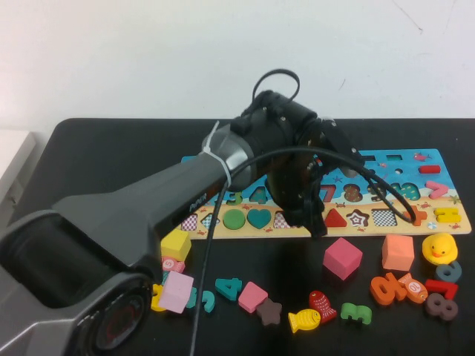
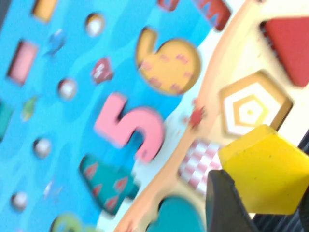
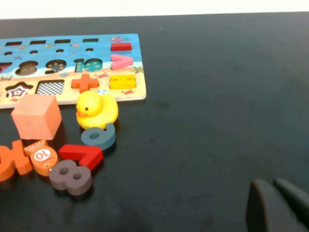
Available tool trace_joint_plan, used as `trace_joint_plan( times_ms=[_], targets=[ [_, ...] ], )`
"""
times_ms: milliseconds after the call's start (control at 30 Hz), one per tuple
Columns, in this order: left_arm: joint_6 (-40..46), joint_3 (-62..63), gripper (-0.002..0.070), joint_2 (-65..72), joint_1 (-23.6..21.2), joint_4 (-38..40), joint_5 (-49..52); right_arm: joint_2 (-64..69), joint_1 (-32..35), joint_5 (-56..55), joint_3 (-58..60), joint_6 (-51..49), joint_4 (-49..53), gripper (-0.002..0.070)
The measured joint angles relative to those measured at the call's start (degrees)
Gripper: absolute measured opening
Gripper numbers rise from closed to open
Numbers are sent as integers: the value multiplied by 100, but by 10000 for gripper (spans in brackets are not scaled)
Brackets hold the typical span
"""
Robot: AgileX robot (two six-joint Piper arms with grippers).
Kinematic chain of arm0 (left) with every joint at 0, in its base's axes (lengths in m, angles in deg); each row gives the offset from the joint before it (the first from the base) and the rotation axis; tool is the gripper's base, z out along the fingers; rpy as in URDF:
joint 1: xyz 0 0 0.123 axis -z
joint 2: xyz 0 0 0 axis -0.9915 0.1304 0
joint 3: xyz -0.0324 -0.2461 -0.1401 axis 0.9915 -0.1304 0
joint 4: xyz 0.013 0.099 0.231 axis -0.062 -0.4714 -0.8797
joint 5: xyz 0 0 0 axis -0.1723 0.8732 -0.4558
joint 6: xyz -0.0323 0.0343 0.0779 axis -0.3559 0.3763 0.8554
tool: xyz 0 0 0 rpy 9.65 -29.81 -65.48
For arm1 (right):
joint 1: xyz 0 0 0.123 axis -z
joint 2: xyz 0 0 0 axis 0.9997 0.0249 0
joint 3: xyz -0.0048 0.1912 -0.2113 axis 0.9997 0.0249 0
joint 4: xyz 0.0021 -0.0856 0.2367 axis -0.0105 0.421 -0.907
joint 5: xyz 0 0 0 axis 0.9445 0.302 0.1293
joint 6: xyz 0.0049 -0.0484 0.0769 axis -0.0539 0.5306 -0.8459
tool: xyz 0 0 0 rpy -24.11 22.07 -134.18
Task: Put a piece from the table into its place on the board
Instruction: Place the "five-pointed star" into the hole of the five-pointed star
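Observation:
My left gripper point(image 1: 310, 219) hangs over the tan lower strip of the board point(image 1: 415, 159), which is blue with coloured numbers. In the left wrist view this gripper point(image 2: 263, 205) grips the piece point(image 2: 263, 169), a flat yellow pentagon. It holds the piece just above and beside the empty pentagon slot point(image 2: 251, 108), between the checkered slot point(image 2: 198, 162) and the red triangle point(image 2: 289, 43). In the high view the arm hides the piece and the slot. My right gripper point(image 3: 274, 188) is shut and empty over bare black table, right of the board point(image 3: 72, 63); the high view does not show it.
Loose pieces lie along the table in front of the board: a yellow cube point(image 1: 176, 245), pink cube point(image 1: 342, 258), orange cube point(image 1: 398, 252), rubber duck point(image 1: 439, 248), yellow fish point(image 1: 304, 320), red fish point(image 1: 323, 304) and several numbers. The table's far edge meets a white wall.

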Motion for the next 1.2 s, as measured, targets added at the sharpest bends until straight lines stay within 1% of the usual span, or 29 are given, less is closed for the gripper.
trace_joint_plan(
  times_ms=[33,167,567,867,1033,1133,1200],
  targets=[
    [142,0,284,74,0,140,-107,0,0,0,0,0,0,19],
    [259,0,284,200,-9,227,-295,0,0,0,0,0,0,19],
    [259,34,284,347,-22,227,-589,0,0,0,0,0,0,19],
    [259,34,285,411,-22,227,-588,0,0,0,0,0,0,19],
    [198,37,309,411,-22,142,-588,0,0,0,0,0,0,19],
    [42,37,354,411,-22,-45,-588,0,0,0,0,0,0,19],
    [-58,47,400,411,-22,-169,-596,0,0,0,0,0,0,19]
  ],
)
